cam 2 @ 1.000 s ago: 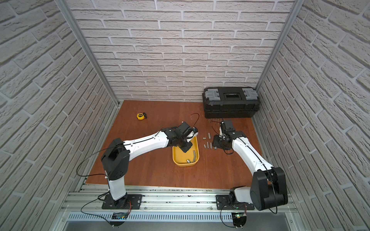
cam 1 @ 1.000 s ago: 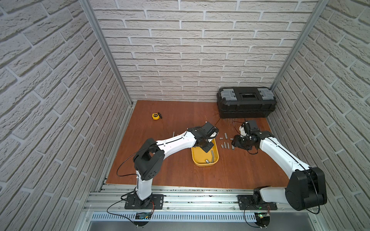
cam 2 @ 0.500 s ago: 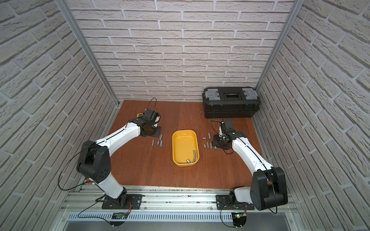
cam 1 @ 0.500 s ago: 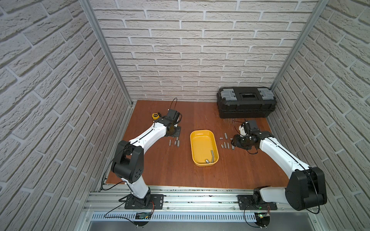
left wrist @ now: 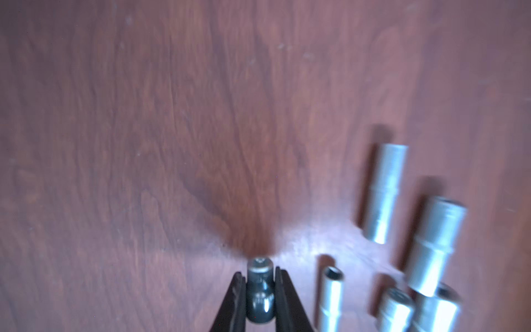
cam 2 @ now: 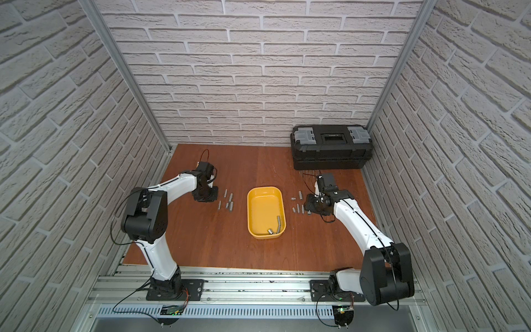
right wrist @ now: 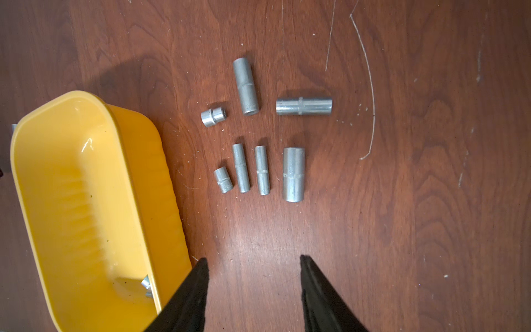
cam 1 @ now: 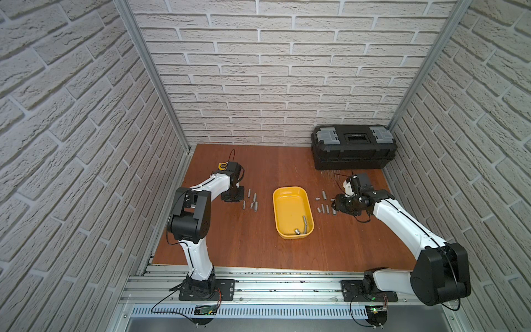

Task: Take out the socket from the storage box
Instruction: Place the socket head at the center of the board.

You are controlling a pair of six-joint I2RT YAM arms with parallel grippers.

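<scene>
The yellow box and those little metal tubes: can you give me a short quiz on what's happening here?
1. True or false: the storage box is empty.
2. What does the left gripper hold? A a dark socket; B a pencil; C nothing.
3. In the right wrist view, how many loose sockets lie outside the box, before the right gripper?
Key: 1 false, metal pieces lie inside; 2 A; 3 seven.

even bright light; left wrist view motion-blurred, right wrist view sharp, top views edge-warped.
</scene>
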